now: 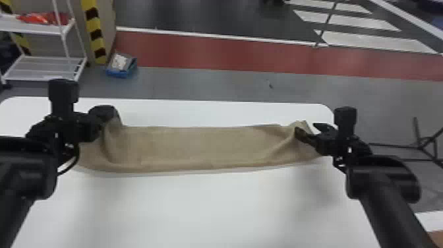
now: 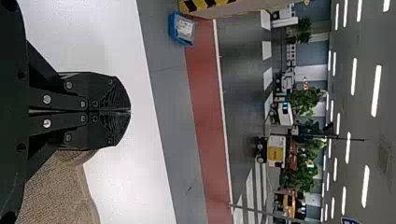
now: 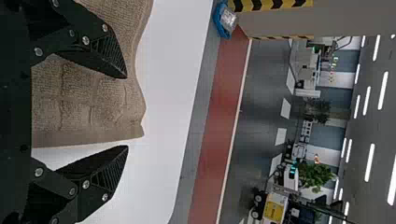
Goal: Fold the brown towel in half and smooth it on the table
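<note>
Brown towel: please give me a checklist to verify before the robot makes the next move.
1. Towel lies on the table: ok.
2. Towel is smooth: not ok, it is wrinkled near both ends.
3. Right gripper is open: ok, fingers are apart.
4. Left gripper is open: not ok, fingertips are together.
5. Left gripper has cloth pinched: ok.
6. Towel's layers match underneath: cannot tell.

Brown towel (image 1: 204, 145) on the table (image 1: 211, 207)
It lies in a long strip near the far edge, mostly flat in the middle and bumpy at both ends.
</note>
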Controlling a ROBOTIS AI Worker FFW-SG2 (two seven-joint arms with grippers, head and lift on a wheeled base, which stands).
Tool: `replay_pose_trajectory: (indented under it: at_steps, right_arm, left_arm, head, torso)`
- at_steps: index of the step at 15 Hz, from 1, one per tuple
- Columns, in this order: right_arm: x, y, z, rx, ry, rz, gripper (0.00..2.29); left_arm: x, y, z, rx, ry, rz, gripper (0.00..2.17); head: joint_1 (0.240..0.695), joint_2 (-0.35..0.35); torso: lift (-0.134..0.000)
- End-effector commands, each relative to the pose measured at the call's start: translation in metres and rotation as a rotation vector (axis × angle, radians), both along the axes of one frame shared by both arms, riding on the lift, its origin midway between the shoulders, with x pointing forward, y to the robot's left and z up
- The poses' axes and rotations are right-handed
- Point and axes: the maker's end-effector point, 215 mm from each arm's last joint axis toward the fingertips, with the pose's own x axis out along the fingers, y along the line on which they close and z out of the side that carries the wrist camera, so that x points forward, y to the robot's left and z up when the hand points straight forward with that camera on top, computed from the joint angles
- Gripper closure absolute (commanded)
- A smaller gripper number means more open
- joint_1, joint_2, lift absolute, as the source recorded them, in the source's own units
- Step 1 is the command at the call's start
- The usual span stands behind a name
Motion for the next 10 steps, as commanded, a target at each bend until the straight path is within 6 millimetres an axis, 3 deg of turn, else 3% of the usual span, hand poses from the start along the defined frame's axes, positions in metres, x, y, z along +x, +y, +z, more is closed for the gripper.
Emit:
replay_pose_trajectory:
  at_steps: [1,3,5,8,10]
  right_arm:
    - [-0.002,0.002,-0.006,0.003,0.017,-0.001,0.41]
    - [-0.001,0.000,-0.006,0.000,0.016,-0.012,0.41]
    - [-0.007,-0.004,-0.019,-0.009,0.080,-0.020,0.44]
    - [-0.019,0.000,-0.034,0.024,0.128,-0.007,1.12]
    - [-0.028,0.000,-0.031,0.055,0.123,-0.016,1.19]
  left_arm:
    - [0.001,0.000,-0.001,0.001,0.000,0.000,1.39]
    - [0.001,0.000,-0.001,0.000,0.000,-0.003,1.39]
    - [0.000,-0.004,-0.002,0.005,0.001,-0.008,1.39]
    - [0.000,-0.001,-0.004,0.012,0.004,-0.003,1.39]
    - [0.001,0.006,-0.003,0.015,0.002,0.007,1.39]
  head:
    - [0.695,-0.190]
    - [0.695,-0.189]
    - [0.695,-0.190]
    - [0.695,-0.195]
    - [0.695,-0.193]
  torso:
    - [-0.120]
    - [-0.120]
    - [-0.120]
    - [-0.120]
    - [-0.120]
